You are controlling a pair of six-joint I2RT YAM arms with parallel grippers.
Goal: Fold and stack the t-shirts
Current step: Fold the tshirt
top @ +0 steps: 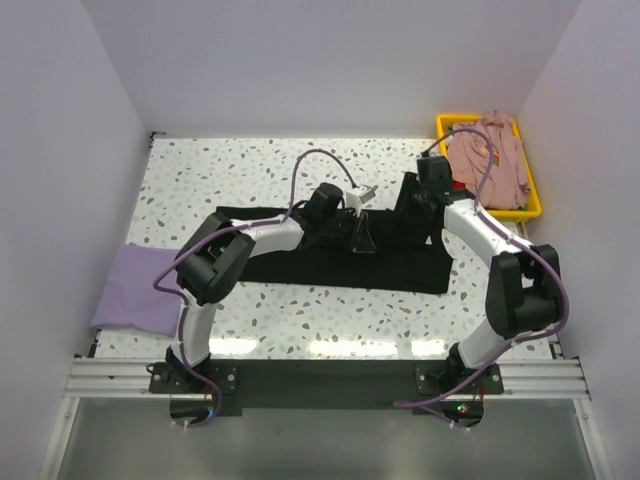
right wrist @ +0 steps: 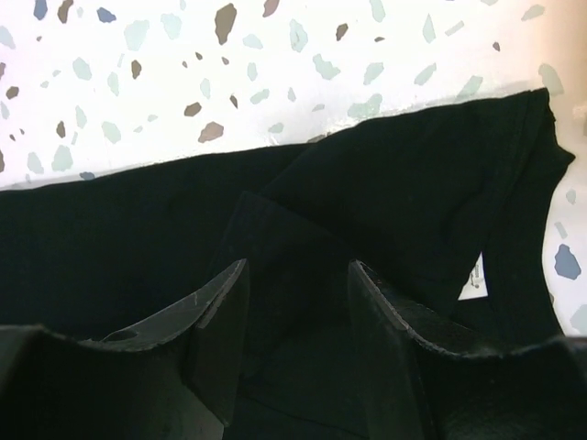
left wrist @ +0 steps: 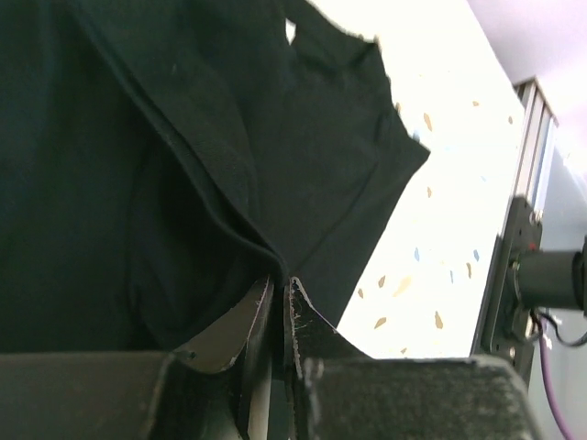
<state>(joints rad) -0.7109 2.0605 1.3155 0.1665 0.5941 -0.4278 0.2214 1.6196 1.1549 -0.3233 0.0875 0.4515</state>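
The left gripper (left wrist: pixel 280 282) is clenching a raised fold of the plain black cloth t-shirt (top: pixel 330 268), which is lying across the middle of the speckled white table (top: pixel 200 165). The right gripper (right wrist: pixel 298 275) is hanging released above its collar. The lavender cloth t-shirt (top: pixel 135 290) is lying at the left edge, and the dusty-pink cloth t-shirt (top: pixel 485 155) is sitting in the yellow plastic bin (top: pixel 533 208) at the far right corner.

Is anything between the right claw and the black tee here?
Nothing visible. The right claw stands open directly over the black tee, near its white label, with only bare cloth below it. The left claw is pinched on a fold of the same tee.
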